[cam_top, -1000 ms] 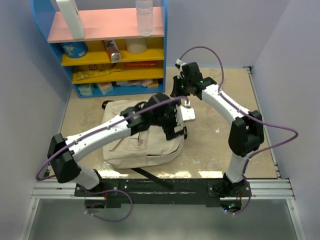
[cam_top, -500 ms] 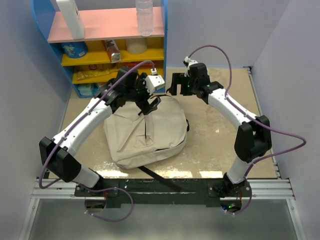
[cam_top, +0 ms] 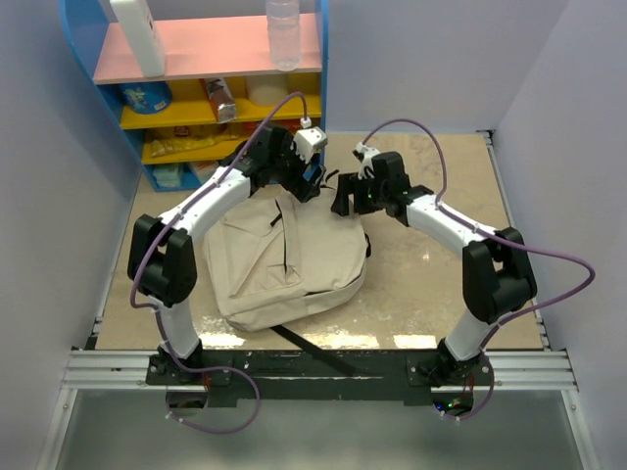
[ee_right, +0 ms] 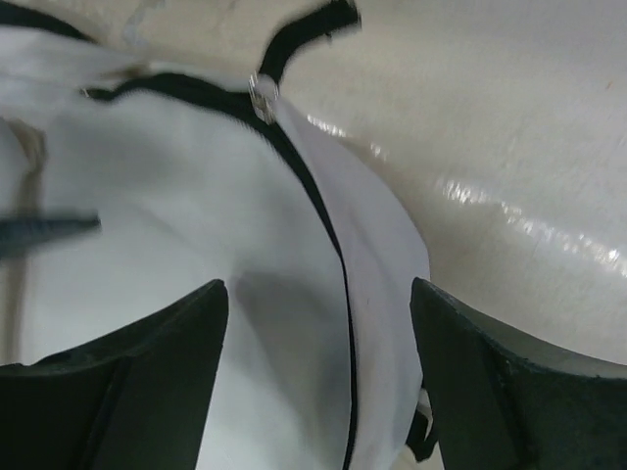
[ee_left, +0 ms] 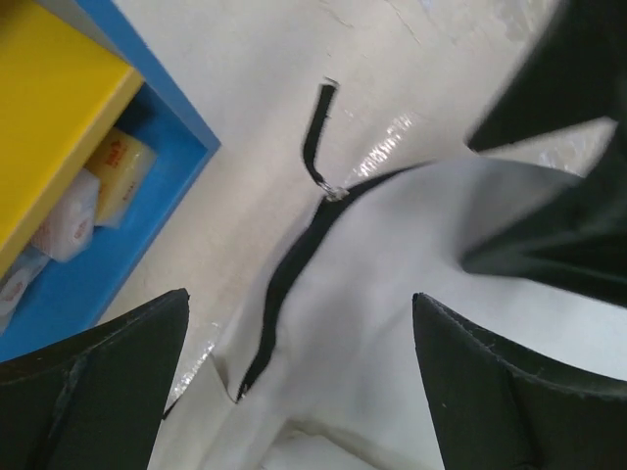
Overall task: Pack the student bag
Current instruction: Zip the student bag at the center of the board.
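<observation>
Bag (cam_top: 284, 259): flat on table (cam_top: 431, 274), top toward 1 o'clock.
Left gripper (cam_top: 315, 184): fingers wide apart, empty, over bag's top.
Right gripper (cam_top: 345, 196): fingers apart, empty, bag at its 8 o'clock.

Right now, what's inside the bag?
Nothing shows. The student bag lies on the table with its black zipper looking shut, so the cream fabric hides whatever is inside.
</observation>
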You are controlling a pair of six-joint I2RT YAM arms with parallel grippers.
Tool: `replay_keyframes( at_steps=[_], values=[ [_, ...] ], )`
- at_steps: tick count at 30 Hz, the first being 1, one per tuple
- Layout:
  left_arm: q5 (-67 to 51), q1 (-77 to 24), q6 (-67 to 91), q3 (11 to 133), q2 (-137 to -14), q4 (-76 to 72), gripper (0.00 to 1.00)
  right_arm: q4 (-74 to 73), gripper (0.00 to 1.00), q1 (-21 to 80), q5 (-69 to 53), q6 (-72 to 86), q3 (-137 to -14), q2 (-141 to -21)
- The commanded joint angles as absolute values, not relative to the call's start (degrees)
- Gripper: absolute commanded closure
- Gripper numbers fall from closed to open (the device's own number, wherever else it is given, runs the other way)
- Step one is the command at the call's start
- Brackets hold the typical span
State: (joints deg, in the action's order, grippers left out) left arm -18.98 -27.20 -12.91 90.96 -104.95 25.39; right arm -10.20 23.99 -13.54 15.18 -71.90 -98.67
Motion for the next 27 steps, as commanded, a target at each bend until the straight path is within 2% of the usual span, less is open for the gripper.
replay_keyframes(
  at_steps=[1,4,7,11,23,26,27],
  values=[
    [-19.9,-25.8,-7.2,96.1,-107.0,17.0,0.00,-3.2,0.23,24.1,-16.7,17.0,-64.9,-92.6],
    [-20.7,-25.9,-5.5,98.1,-109.2,15.5,0.00,-1.0,0.27,24.1,-17.0,18.0,-61.0,-91.3],
    [-22.1,-25.8,-3.7,98.5,-110.8,13.0,0.00,1.9,0.35,24.2,-17.5,18.6,-58.8,-90.1],
    [-24.2,-25.9,-1.9,98.7,-113.3,10.6,0.00,4.4,0.64,24.2,-18.5,19.2,-57.6,-88.5],
    [-30.5,-26.2,-0.4,98.4,-117.2,6.9,0.01,4.0,0.69,24.2,-19.9,19.3,-57.3,-88.0],
    [-30.8,-26.3,1.4,98.1,-117.2,4.8,0.05,4.1,0.69,24.2,-20.3,19.6,-57.0,-87.8],
    [-31.4,-26.2,1.5,97.7,-117.2,4.0,0.11,4.0,0.70,24.2,-20.4,19.6,-57.0,-87.7]
  ],
)
